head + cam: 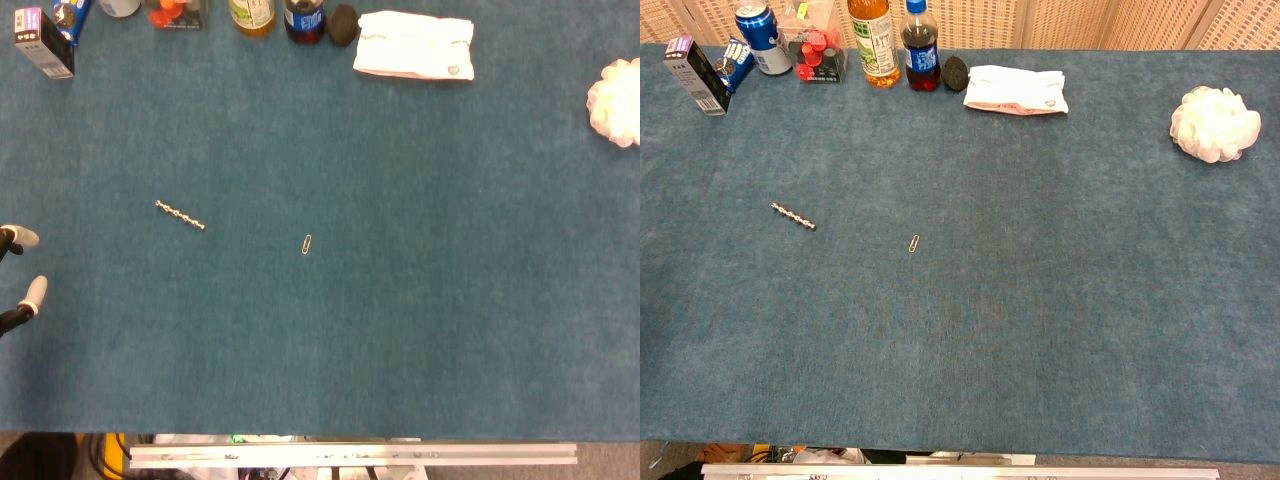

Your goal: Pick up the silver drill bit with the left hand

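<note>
head view shows the left hand [20, 280] at the left edge, fingertips apart, holding nothing. the silver drill bit [180, 215] lies flat on the blue table [400, 300], apart from it. approach step; next, reach over and pinch it.

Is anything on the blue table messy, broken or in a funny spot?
Nothing looks broken or spilled. The silver drill bit and a small paper clip lie alone on the open cloth, away from the bottles and boxes lined up along the far edge. Only fingertips of the left robot hand peek in at the side.
</note>
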Robot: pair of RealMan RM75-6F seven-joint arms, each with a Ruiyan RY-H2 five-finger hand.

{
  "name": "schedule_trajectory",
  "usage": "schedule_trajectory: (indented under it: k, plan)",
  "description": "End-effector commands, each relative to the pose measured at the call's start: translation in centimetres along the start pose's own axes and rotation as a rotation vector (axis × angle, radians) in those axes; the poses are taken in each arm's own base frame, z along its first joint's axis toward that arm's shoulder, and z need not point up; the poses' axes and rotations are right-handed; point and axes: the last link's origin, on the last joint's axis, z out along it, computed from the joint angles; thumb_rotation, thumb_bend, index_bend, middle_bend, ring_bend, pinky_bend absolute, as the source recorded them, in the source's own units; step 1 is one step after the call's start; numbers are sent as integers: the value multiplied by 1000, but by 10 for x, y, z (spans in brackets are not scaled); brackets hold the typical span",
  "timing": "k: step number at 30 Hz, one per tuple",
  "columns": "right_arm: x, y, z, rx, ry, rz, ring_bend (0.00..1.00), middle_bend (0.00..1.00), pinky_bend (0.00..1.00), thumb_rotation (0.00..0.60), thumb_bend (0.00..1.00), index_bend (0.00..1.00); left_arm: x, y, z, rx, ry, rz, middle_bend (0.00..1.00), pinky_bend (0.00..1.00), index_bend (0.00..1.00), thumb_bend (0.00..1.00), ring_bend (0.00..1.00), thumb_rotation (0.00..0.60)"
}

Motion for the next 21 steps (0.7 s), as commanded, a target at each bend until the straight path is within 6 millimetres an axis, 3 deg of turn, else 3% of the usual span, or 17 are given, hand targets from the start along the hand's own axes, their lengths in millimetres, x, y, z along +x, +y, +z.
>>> schedule_trajectory:
  k: [1,13,21]
  plan:
    - [0,-1,1,1,1,0,336,379,475,600,289,392,-1,0,0,2,-2,-1,473,340,394,258,429,600]
    - [12,-5,7,18,55,-23,337,379,476,600,289,392,0,9,11,-82,-16,-5,473,340,396,258,429,600]
    - [20,-11,15,22,81,-40,336,379,477,600,289,392,-7,30,43,-272,-107,21,464,364,382,258,429,600]
